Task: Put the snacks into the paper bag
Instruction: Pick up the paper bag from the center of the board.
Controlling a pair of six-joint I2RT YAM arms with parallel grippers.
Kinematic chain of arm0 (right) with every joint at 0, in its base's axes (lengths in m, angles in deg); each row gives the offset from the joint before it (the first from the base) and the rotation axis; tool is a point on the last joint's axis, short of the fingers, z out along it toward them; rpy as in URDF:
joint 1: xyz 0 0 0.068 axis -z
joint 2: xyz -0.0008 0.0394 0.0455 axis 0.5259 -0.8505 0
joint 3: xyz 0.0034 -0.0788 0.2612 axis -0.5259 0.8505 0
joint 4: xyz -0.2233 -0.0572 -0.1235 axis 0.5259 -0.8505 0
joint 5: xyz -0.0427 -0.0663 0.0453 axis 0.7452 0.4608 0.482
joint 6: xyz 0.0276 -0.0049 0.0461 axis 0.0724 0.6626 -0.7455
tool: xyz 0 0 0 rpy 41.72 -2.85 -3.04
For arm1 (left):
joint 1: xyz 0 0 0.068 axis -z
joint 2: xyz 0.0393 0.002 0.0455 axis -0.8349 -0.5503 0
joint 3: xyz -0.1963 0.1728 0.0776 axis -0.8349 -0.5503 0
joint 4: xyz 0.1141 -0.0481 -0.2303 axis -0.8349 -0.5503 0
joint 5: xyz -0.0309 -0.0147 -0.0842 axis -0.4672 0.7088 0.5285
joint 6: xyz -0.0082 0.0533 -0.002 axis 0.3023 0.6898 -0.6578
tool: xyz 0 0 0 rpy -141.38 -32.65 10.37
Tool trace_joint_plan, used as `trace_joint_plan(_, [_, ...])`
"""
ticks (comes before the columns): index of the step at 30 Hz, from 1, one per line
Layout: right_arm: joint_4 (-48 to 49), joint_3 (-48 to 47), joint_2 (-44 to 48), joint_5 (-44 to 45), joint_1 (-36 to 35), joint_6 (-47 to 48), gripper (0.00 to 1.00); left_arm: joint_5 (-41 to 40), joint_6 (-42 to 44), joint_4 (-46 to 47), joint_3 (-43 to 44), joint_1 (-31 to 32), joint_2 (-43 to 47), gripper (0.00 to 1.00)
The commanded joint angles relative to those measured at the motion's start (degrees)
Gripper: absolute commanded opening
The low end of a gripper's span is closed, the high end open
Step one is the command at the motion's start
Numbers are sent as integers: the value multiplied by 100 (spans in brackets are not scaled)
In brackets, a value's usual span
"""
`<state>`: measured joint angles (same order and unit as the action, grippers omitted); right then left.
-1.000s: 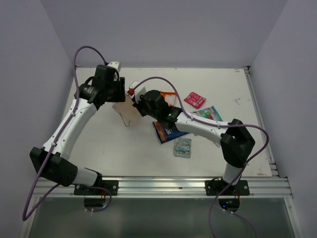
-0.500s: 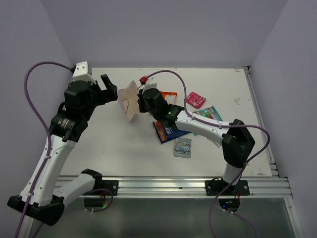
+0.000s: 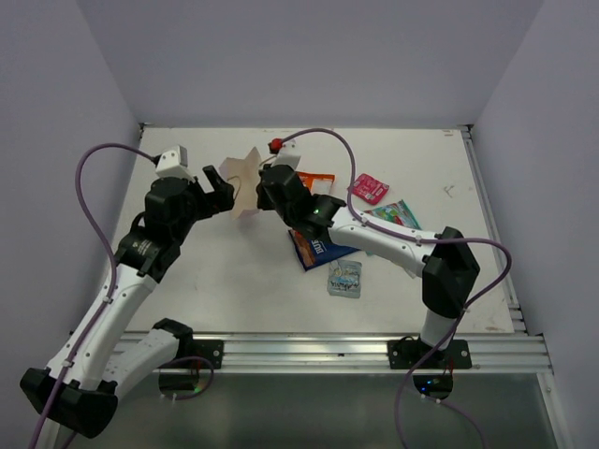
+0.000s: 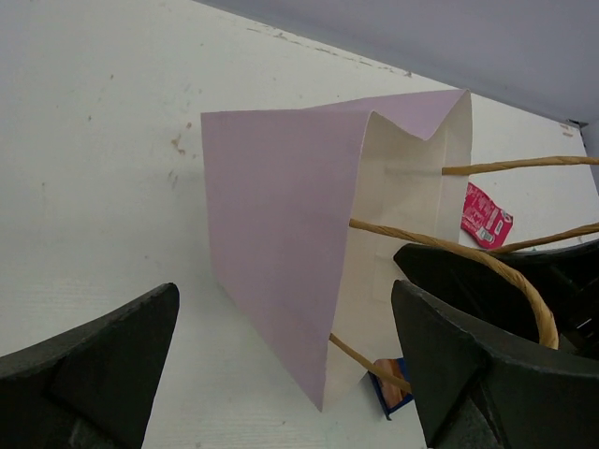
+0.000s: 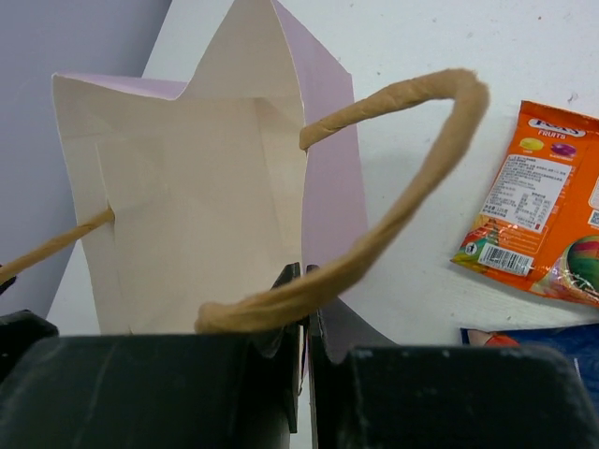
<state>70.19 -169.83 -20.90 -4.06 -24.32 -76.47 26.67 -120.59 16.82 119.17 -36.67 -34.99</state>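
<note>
The right tool [image 5: 304,281] is pressed together on one wall of the paper bag [image 5: 197,187], under a string handle [image 5: 412,187], and holds the bag tilted near the far edge of the bench [image 3: 206,281]. The left tool [image 3: 218,187] is spread wide. The bag's pink side is just in front of its fingers and apart from them. The bag's mouth faces the right arm and the orange packet [image 5: 538,220]. The left arm is probably nearer to the free wall.

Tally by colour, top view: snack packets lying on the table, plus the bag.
orange packet: 1
pink-red packet: 1
teal-green packet: 1
dark blue packet: 1
silver-grey packet: 1
pale pink paper bag: 1
Total: 6 (5 packets, 1 bag)
</note>
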Motion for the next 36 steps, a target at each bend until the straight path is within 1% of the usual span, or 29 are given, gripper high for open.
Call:
trace_joint_plan(1, [-92, -249, -112, 330, -46, -274, 0, 15, -195, 755, -330, 132, 293, 100])
trace_joint_plan(5, [-163, -311, -183, 330, -46, -292, 0, -187, -30, 1160, -665, 395, 697, 100])
trace_joint_plan(8, [-242, -381, -253, 391, -46, -309, 0, -355, 129, 1547, -902, 414, 1154, 100])
trace_joint_plan(10, [-320, -425, -288, 426, -46, -344, 0, -320, 270, 1836, -1016, 414, 1409, 100])
trace_joint_plan(12, [-356, -460, -332, 444, -46, -353, 0, -171, 533, 1978, -1070, 414, 1446, 100])
trace_joint_plan(14, [-426, -557, -358, 453, -46, -371, 0, 215, 761, 1917, -1061, 414, 1341, 100])
trace_joint_plan(17, [-497, -653, -411, 462, -46, -345, 0, 550, 841, 1917, -1280, 414, 1270, 100])
trace_joint_plan(20, [-470, -645, -420, 435, -55, -345, 0, 410, 815, 1864, -1535, 414, 1209, 100])
trace_joint_plan(22, [-470, -654, -429, 401, -46, -353, 0, 174, 798, 1812, -1623, 414, 1077, 100])
trace_joint_plan(24, [-479, -662, -455, 374, -46, -353, 0, 24, 754, 1715, -1563, 414, 937, 100])
trace_joint_plan(27, [-488, -645, -473, 365, -55, -345, 0, -188, 719, 1636, -1465, 414, 629, 96])
trace_joint_plan(28, [-471, -627, -482, 365, -46, -353, 0, -249, 727, 1662, -1465, 422, 533, 91])
trace_joint_plan(30, [-462, -618, -490, 348, -46, -353, 0, -433, 666, 1732, -1492, 423, 418, 85])
trace_joint_plan(31, [-462, -618, -490, 330, -46, -362, 0, -486, 648, 1741, -1474, 423, 365, 79])
trace_joint_plan(33, [-453, -618, -499, 312, -46, -380, 0, -504, 613, 1750, -1422, 423, 216, 74])
trace_joint_plan(36, [-453, -610, -508, 277, -46, -406, 0, -557, 543, 1715, -1343, 431, -74, 68])
